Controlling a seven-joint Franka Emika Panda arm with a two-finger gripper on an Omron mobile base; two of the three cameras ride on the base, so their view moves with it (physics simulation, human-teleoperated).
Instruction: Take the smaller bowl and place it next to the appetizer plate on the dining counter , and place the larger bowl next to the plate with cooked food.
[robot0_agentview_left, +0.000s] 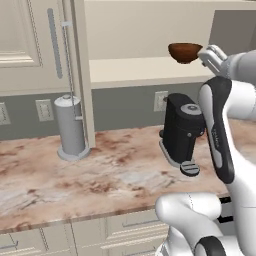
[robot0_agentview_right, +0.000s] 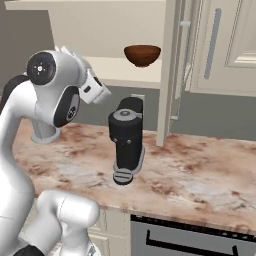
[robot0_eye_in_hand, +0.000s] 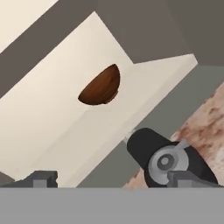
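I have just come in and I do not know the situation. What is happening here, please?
A white robot arm is raised toward a brown wooden bowl that sits on the shelf of an open upper cabinet. Its claw is open, apart from the bowl, and holds nothing. Below, on the marbled counter, stand a black coffee machine and a grey paper towel holder.

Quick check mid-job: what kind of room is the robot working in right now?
A kitchen, most likely: a marbled stone counter with cream drawers below, a black coffee machine standing on it, and a brown wooden bowl on an open cabinet shelf above.
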